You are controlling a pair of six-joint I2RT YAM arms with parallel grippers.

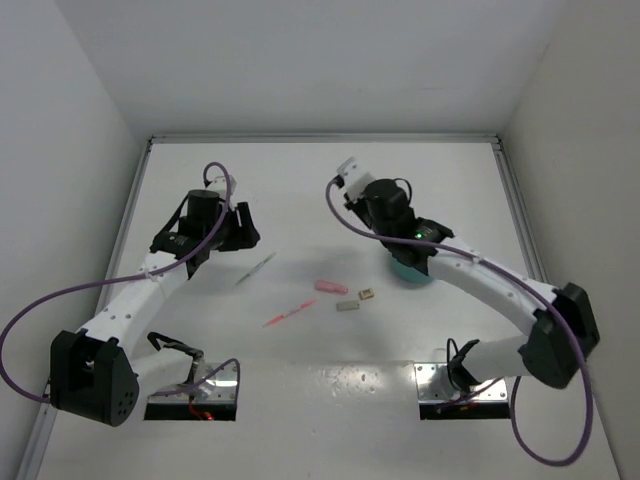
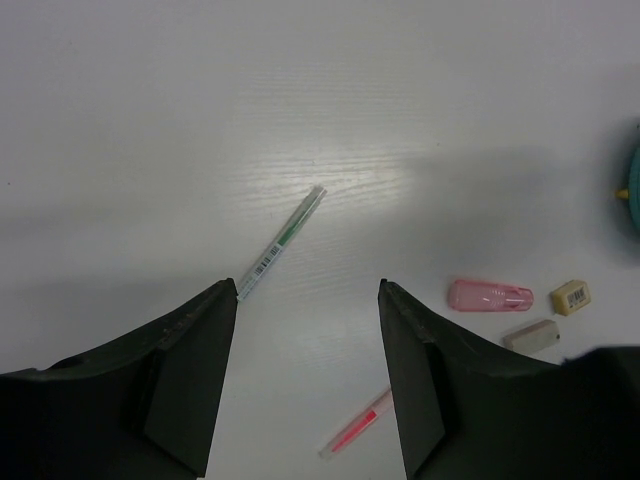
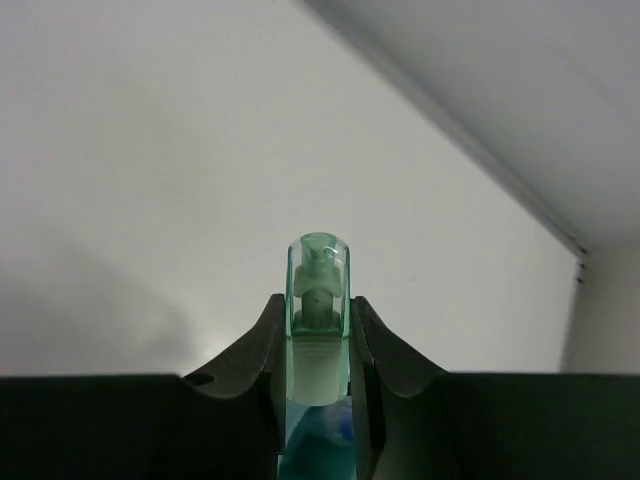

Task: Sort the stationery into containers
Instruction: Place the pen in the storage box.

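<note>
While the right gripper (image 3: 318,312) is pinching a clear green glue stick near the teal cup (image 1: 408,272), the left gripper (image 2: 305,292) is hovering, jaws spread, above the thin green-striped pen (image 2: 280,243) on the table (image 2: 150,120) (light, stiff, likely to roll), best pinched mid-barrel.
</note>
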